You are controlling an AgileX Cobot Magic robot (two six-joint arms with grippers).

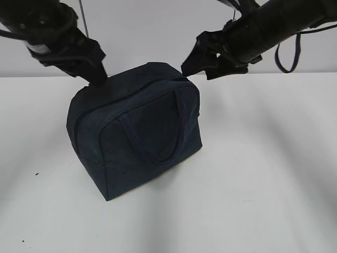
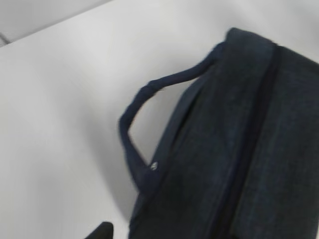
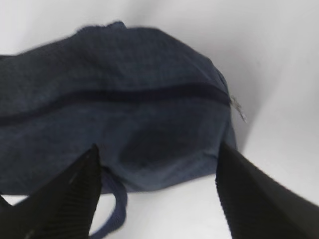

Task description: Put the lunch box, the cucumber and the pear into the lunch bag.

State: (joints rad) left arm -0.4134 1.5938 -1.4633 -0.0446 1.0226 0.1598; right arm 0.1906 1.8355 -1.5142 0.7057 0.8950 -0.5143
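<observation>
The left gripper (image 1: 97,78) is just above the lunch bag's (image 1: 134,129) top left corner, its fingers too dark and hidden to tell how they stand. The zipped bag sits mid-table (image 1: 263,174), contents concealed. Beside its upper right corner, the right gripper (image 3: 157,189) is spread wide.
</observation>
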